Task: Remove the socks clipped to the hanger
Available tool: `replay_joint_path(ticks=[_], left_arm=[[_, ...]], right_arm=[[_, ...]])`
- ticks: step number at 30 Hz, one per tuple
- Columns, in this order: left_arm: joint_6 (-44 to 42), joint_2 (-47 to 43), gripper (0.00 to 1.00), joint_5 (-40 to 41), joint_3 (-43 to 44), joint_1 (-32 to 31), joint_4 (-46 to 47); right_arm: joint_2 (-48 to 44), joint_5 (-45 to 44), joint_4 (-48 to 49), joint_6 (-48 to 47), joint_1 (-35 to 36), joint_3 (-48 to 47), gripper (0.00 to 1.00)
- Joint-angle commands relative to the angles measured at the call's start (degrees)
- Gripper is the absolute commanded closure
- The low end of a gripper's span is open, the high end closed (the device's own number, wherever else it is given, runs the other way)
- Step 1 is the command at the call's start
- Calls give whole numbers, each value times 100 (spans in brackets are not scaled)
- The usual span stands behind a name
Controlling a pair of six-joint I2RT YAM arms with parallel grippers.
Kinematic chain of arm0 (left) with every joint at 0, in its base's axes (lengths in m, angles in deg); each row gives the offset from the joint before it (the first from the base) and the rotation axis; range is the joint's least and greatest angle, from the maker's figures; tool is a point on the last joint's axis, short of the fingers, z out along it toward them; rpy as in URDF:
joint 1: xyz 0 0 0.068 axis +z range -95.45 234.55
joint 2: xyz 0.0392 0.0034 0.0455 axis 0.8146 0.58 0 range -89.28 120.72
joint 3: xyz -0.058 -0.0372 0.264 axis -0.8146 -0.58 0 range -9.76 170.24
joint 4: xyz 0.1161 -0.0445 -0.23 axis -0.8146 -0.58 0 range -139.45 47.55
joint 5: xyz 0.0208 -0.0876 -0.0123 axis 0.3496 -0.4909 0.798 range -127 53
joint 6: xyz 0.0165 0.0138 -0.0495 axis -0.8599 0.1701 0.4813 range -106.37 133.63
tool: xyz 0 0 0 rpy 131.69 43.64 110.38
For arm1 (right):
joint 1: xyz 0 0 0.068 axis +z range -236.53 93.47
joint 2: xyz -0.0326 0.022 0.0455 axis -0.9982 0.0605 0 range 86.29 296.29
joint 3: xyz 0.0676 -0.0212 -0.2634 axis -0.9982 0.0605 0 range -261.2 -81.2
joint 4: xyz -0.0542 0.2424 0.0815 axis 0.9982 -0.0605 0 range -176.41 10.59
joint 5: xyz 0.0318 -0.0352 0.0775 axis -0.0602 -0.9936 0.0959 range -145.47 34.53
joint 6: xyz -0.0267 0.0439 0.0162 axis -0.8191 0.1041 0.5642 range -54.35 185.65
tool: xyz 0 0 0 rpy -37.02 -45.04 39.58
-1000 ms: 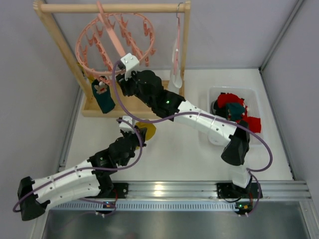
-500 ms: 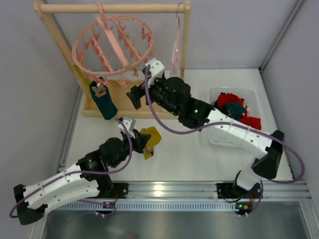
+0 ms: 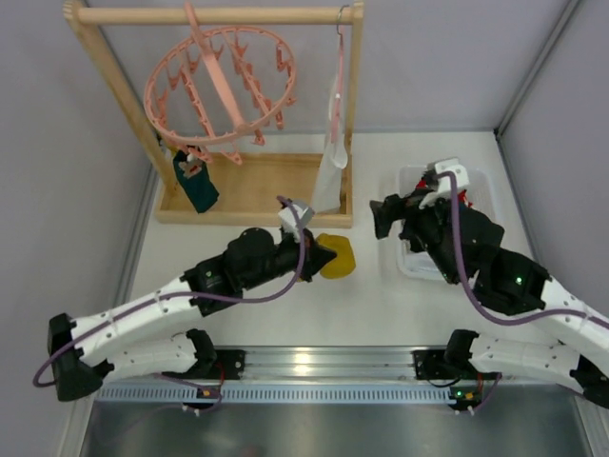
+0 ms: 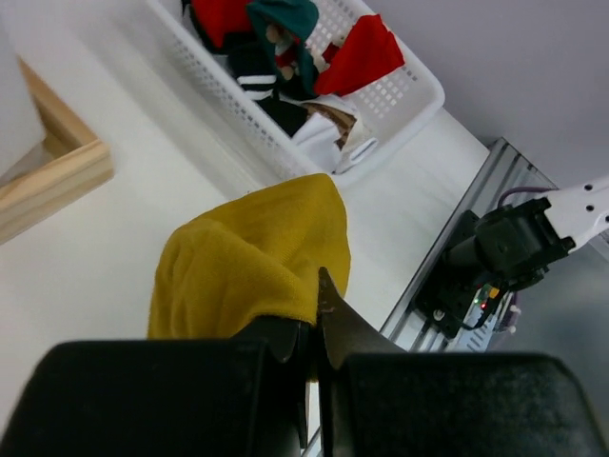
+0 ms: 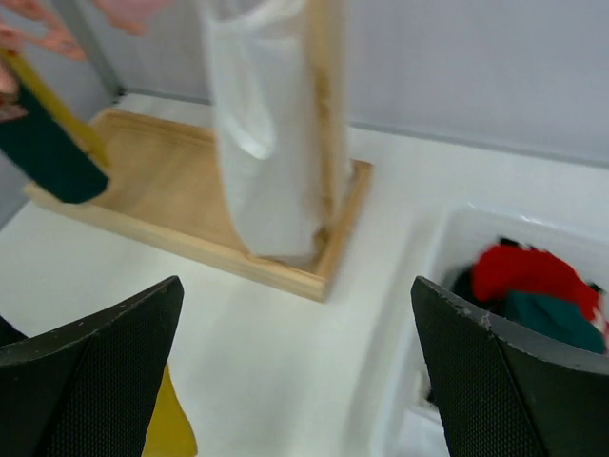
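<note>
The pink round hanger [image 3: 217, 88] hangs from the wooden rack. One dark teal sock [image 3: 195, 183] is still clipped at its lower left, also in the right wrist view [image 5: 43, 152]. My left gripper [image 3: 320, 255] is shut on a mustard yellow sock [image 3: 339, 255], which drapes forward from the jaws [image 4: 249, 259] above the table, left of the basket. My right gripper [image 3: 380, 217] is open wide with nothing between its fingers [image 5: 95, 357], hovering beside the basket's left edge. Red and teal socks [image 4: 366, 52] lie in the basket.
A white mesh basket [image 3: 479, 175] stands at the right. The wooden rack's base [image 3: 257, 186] lies behind the grippers. A pale white cloth [image 3: 330, 162] hangs on a slim pink hanger by the rack's right post, close in front of my right gripper [image 5: 266, 133].
My left gripper carried the yellow sock rightward towards the basket. My right arm drew back from the hanger to the basket's left side, and its jaws opened wide.
</note>
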Motion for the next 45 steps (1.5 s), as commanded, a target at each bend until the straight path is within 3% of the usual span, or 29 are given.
replay_joint_path(ticks=[1,6,17,23,24,25,28,29,34,35,40,45], left_arm=[[-37,1013,100,-628,971,-29,677],[42,2692,100,-680,2140,-29,686],[24,5725,100,-1050,5311,-29,668],[33,6894,100,-1111,6376,-20,668],[51,7026,99,-1137,6465,-11,660],[86,7236,80,-1146,6518,6,660],[121,7353,61,-989,6501,33,564],[112,7327,48,-954,6466,33,563],[-151,6634,21,-656,5801,7,563],[-212,6458,3,-541,5633,-11,563],[-573,5141,1,678,4578,-274,256],[-231,4032,1,1936,2857,-336,-8]], right_arm=[[-687,-1871,-1429,766,14,177,0],[-1741,-2708,-2767,1734,14,115,1],[-2490,-2744,-3058,1515,14,-122,1],[-2473,-2586,-3058,1488,14,-17,1],[-2482,-2568,-3049,1488,14,1,1],[-2482,-2559,-3040,1497,22,10,1],[-2517,-2454,-3014,1488,14,54,1],[-2517,-2436,-2996,1488,14,89,0],[-2544,-2383,-2785,1401,14,238,1],[-2509,-2357,-2750,1392,14,265,1],[-2394,-2304,-2408,1269,14,379,1],[-2280,-2129,-2021,1155,14,502,0]])
